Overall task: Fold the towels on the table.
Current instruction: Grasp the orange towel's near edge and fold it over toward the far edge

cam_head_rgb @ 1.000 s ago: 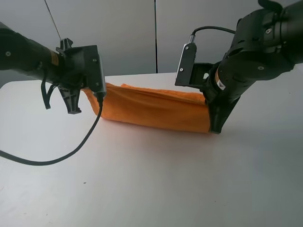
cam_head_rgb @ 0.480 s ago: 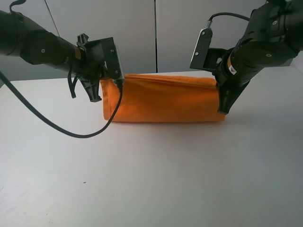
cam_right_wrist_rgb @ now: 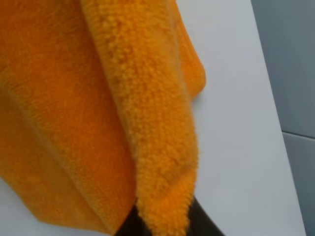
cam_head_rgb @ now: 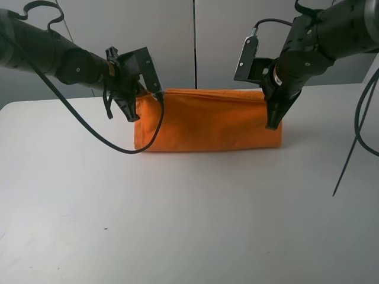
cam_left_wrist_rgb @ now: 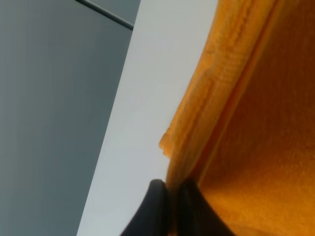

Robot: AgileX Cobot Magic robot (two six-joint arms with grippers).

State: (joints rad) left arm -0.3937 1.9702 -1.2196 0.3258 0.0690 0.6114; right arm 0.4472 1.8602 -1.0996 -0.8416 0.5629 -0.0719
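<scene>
White tabletop point(cam_head_rgb: 177, 231) fills my near view; toward its far side the orange terry towel point(cam_head_rgb: 207, 121) hangs doubled, its long axis running left to right. My left gripper point(cam_head_rgb: 132, 113) and right gripper point(cam_head_rgb: 272, 121) each pinch an upper corner, with grey wall panels point(cam_head_rgb: 237, 35) behind.

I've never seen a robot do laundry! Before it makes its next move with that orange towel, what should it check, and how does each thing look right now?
1. Left gripper shut on a corner of the towel: ok.
2. Right gripper shut on the opposite corner: ok.
3. Top edge between the grippers straight, no sag: ok.
4. Lower edge resting on the table: ok.
5. Left arm's cable away from the towel: not ok; it hangs across the cloth near that end.
6. Rear layer lined up with the front: cannot tell, hidden.
</scene>
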